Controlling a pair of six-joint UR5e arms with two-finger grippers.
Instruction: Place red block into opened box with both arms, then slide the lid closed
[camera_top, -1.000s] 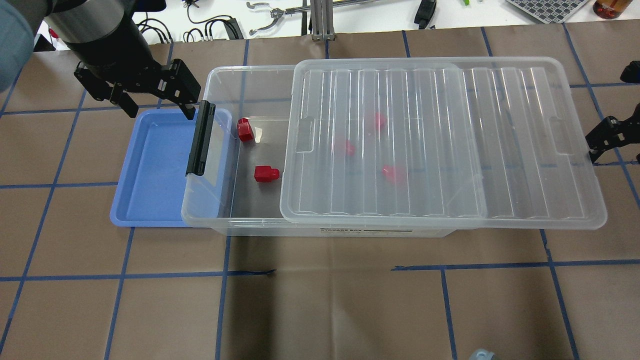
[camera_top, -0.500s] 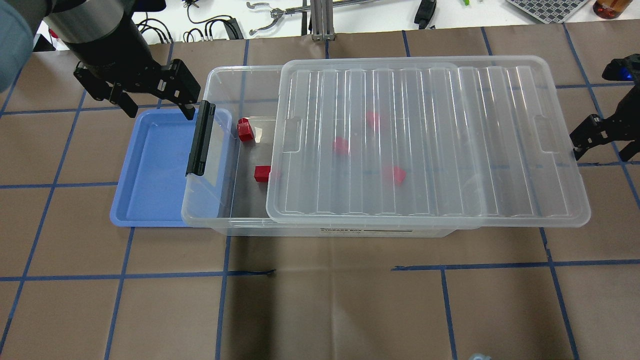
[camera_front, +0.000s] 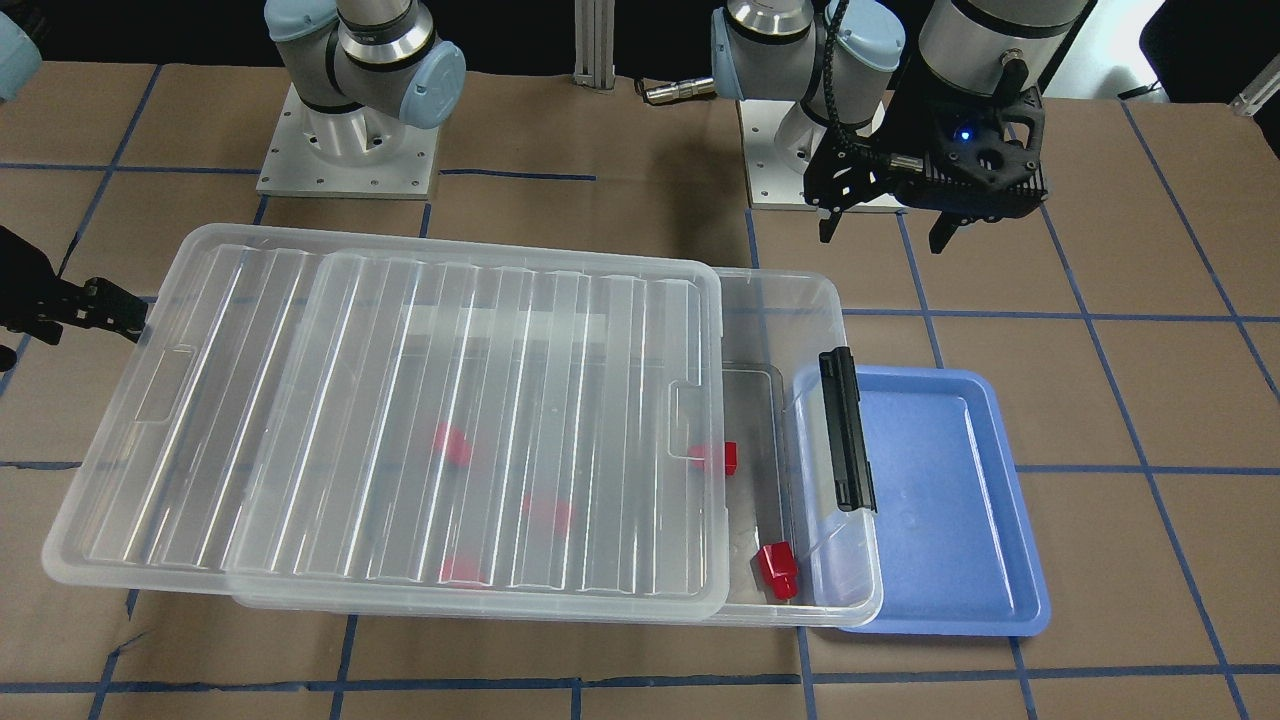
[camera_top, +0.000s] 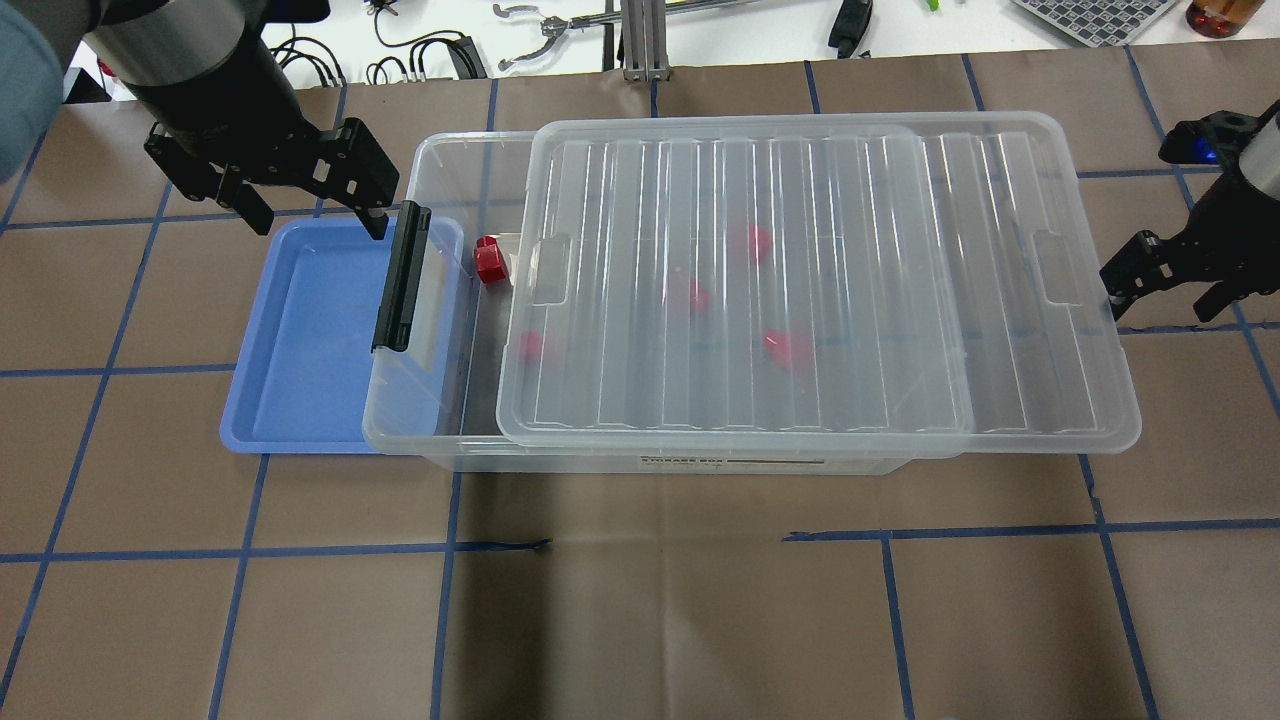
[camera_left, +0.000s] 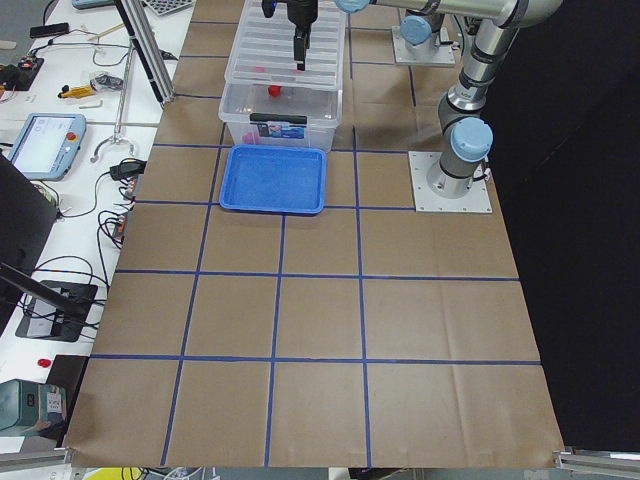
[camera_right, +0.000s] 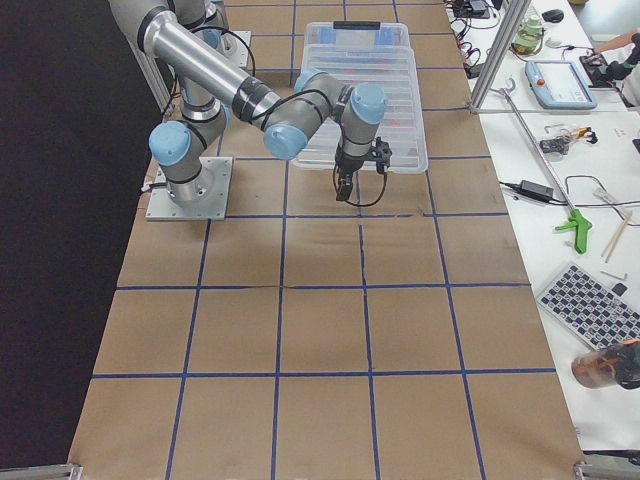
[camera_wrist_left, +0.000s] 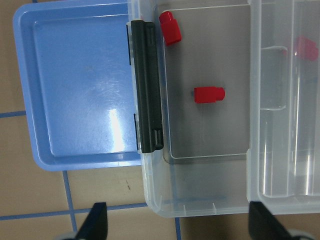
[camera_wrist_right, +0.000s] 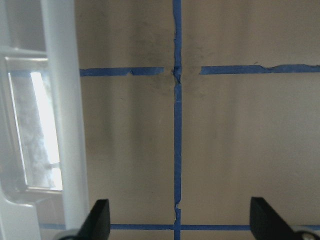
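The clear box (camera_top: 440, 445) lies across the table's middle, its black latch bar (camera_top: 400, 280) on its left short side. The ribbed clear lid (camera_top: 800, 280) covers most of it and overhangs its right end. One red block (camera_top: 490, 260) lies uncovered near the latch, another (camera_top: 530, 346) sits just under the lid's left edge, and three more (camera_top: 788, 348) show through the lid. My left gripper (camera_top: 315, 220) hangs open above the blue tray's back corner, holding nothing. My right gripper (camera_top: 1165, 295) is open, one finger (camera_wrist_right: 100, 220) beside the lid's right short edge (camera_wrist_right: 62, 125).
A blue tray (camera_top: 300, 340) sits against the box's left end, partly under it. Cables and hand tools (camera_top: 560, 30) lie on the white bench past the table's far edge. Both arm bases (camera_front: 350, 150) stand on the robot's side of the box.
The lid has slid left over the box, and its edge now covers the second red block. My right gripper has moved left with the lid's right edge. The left gripper has stayed put.
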